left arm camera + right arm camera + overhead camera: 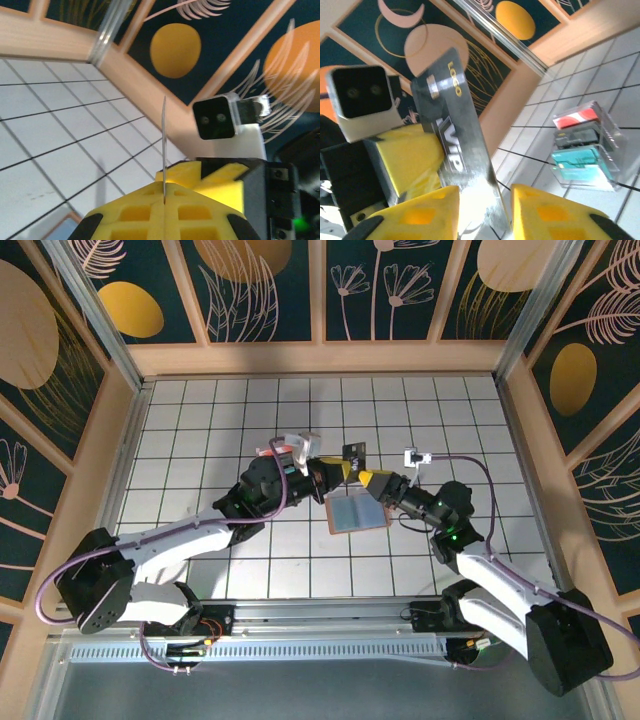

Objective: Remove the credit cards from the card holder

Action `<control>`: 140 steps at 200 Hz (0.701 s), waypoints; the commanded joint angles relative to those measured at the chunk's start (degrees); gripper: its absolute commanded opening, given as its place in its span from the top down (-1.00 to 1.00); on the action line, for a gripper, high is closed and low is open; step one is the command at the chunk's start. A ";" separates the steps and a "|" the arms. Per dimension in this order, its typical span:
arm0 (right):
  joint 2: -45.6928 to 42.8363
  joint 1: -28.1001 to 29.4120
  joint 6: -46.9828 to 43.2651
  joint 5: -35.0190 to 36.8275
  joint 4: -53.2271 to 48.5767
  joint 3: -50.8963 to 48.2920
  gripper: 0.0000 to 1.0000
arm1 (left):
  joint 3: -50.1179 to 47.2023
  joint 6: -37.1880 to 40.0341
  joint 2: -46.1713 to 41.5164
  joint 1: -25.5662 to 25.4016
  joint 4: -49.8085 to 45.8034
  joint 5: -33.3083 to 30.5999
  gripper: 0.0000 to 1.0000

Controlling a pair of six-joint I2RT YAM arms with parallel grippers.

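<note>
The card holder [357,512], blue-grey with an orange-tan border, lies flat on the tiled floor below both grippers; its corner [56,226] shows in the left wrist view. A dark grey credit card [352,452] lettered "VIP" [451,125] stands upright above it. My left gripper [338,472] is shut on the card's lower part, and the card appears edge-on [164,145] between the yellow fingers [164,192]. My right gripper [368,480] faces it, fingers apart on either side of the card [485,212], open.
A small clear box [585,147] with red and teal contents stands on the tiles just behind the left gripper [290,445]. Wooden walls [320,358] ring the white tiled floor. The right wrist camera block [215,117] sits close to the left gripper.
</note>
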 commanded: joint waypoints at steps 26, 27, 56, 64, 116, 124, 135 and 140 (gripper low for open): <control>-6.64 0.66 -8.65 10.80 -20.14 4.38 0.17 | 8.69 18.30 -2.32 1.09 -23.13 -14.13 1.00; -6.75 0.69 -8.74 11.01 -20.45 4.40 0.17 | 8.80 18.54 -2.30 1.13 -23.58 -14.37 1.00; -9.86 0.67 -10.83 16.81 -28.53 5.56 0.14 | 12.42 27.58 -1.13 2.65 -33.51 -19.44 1.00; -10.61 0.67 -11.06 18.23 -30.19 5.86 0.14 | 12.59 29.49 -0.84 3.49 -35.11 -20.11 1.00; -14.77 0.63 -11.74 24.94 -36.52 6.38 0.07 | 12.29 42.28 1.20 10.74 -40.60 -16.51 1.00; -15.29 0.66 -11.86 25.91 -37.44 6.62 0.07 | 12.37 44.80 1.79 11.66 -41.46 -15.99 1.00; -16.00 0.63 -12.06 27.18 -38.67 6.89 0.06 | 12.53 48.17 2.73 13.07 -42.38 -14.59 1.00; -16.35 0.65 -12.01 27.81 -39.09 6.98 0.05 | 12.70 49.58 3.11 13.70 -42.92 -13.97 1.00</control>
